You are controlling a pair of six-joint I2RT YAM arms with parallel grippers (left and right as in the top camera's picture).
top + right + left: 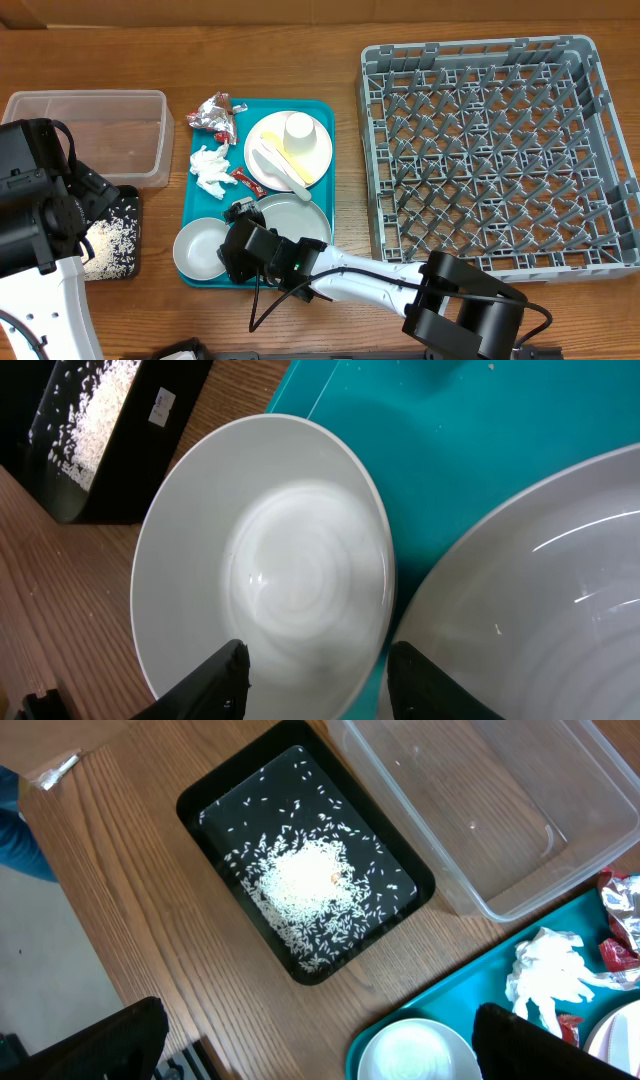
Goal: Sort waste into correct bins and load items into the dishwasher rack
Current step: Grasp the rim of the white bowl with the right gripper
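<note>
My right gripper (325, 680) is open with its jaws astride the right rim of the small white bowl (260, 560), one finger inside it and the other over the pale grey plate (530, 590). Both dishes lie at the front of the teal tray (200, 205), where the right gripper (238, 250) reaches in. Farther back are a white plate (315, 160) with a cup (298, 130) and white cutlery (280, 168), a foil wrapper (215, 115), a napkin (210, 168) and a red packet (243, 180). My left gripper (325, 1045) hangs open and empty above the table.
The black tray (200, 800) holds rice (300, 885). Behind it is the clear tub (90, 95). The grey dishwasher rack (490, 150) fills the right side. My left arm (40, 200) covers part of the black tray.
</note>
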